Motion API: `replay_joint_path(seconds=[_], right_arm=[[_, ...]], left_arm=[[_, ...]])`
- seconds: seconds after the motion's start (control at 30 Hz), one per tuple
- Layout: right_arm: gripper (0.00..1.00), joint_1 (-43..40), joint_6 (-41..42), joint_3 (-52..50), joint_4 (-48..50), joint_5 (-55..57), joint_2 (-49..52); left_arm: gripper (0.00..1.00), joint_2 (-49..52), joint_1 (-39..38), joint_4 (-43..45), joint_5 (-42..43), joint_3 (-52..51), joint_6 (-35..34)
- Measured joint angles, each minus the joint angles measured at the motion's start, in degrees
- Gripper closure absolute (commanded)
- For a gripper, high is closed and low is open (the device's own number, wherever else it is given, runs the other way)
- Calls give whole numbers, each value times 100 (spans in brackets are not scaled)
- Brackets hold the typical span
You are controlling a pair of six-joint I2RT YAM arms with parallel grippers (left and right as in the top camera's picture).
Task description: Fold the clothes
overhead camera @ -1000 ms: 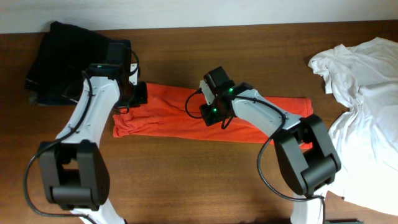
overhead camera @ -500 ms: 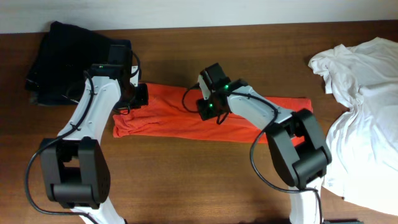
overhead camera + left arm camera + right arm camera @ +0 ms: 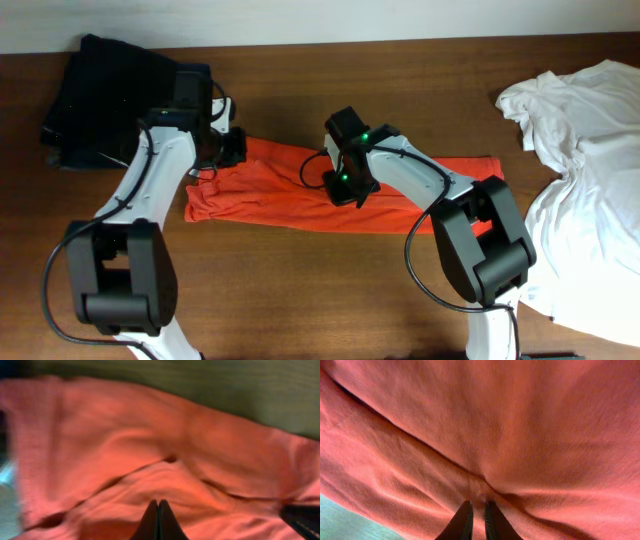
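The orange-red T-shirt (image 3: 270, 190) lies on the table as a long, wrinkled band running left to right. My left gripper (image 3: 228, 150) is at the band's back left corner; in the left wrist view its fingertips (image 3: 159, 503) are pressed together over the cloth (image 3: 150, 435), with no cloth seen between them. My right gripper (image 3: 346, 186) is at the band's middle; in the right wrist view its slightly open fingers are just over a fold of the shirt (image 3: 520, 425), not yet gripping it. No lettering, label or tag shows.
A black garment (image 3: 105, 90) lies bunched at the back left, just behind the left arm. A pile of white clothes (image 3: 585, 150) covers the right side. The wooden table (image 3: 300, 290) shows in front of the shirt.
My right gripper moved slightly back and left, then returned forward onto the shirt's middle. My left gripper shifted a little right at the shirt's back left corner.
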Motion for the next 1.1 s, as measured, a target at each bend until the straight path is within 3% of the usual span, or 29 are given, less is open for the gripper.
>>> replay_joint_path(seconds=[0.1, 0.2, 0.37, 0.53, 0.8, 1.0, 1.1], right_arm=[[86, -291, 2, 382, -411, -474, -9], [87, -439, 2, 726, -706, -551, -96], [87, -382, 4, -149, -302, -249, -116], [87, -382, 2, -164, 334, -197, -116], [87, -382, 4, -396, 271, 9, -116], [90, -380, 2, -297, -1134, -72, -116], [89, -385, -2, -304, -1152, -70, -116]], left_arm=[[99, 114, -391, 1394, 389, -793, -11], [99, 509, -730, 1845, 450, -826, -9], [99, 859, -811, 1718, 249, -776, -26], [99, 859, -817, 1539, 133, -723, -28], [100, 857, -699, 1241, 90, -669, -26], [99, 857, -647, 1167, 131, -660, -26], [99, 857, -647, 1167, 129, -660, -28]])
